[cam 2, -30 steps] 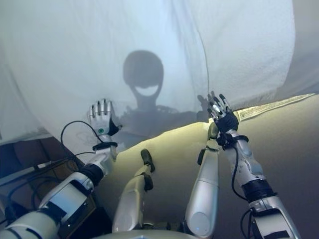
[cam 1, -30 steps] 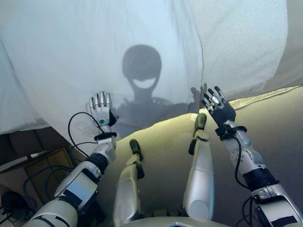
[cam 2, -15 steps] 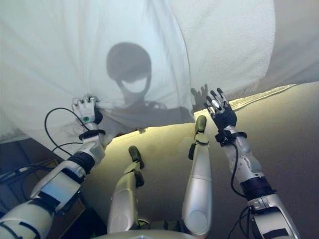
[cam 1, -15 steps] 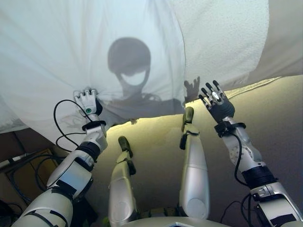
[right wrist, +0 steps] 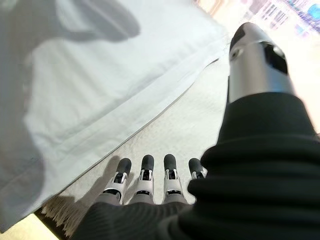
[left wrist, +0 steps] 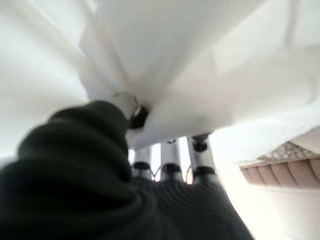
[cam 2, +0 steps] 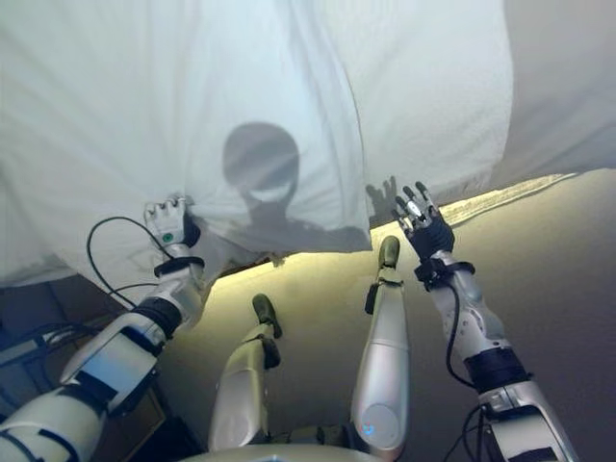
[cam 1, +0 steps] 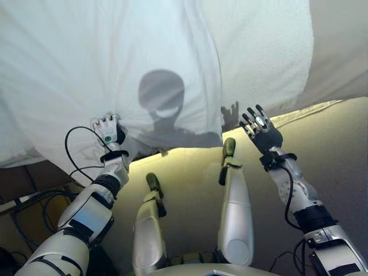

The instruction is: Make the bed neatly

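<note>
The left hand's [left wrist: 75, 165] fingertips are buried in bunched white sheet [cam 1: 86, 63] — hidden from every view — and the sheet runs past the picture's edges.

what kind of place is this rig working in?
Most likely a bedroom, at a bedside. A white sheet lies over a textured white blanket with a fringed edge, the left hand bunches the sheet, and the right hand is open beside the blanket.

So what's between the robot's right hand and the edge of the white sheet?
Only the textured white blanket. In the right wrist view the open right hand hovers over it, and the sheet's hem lies just past the fingertips, nothing else between.
</note>
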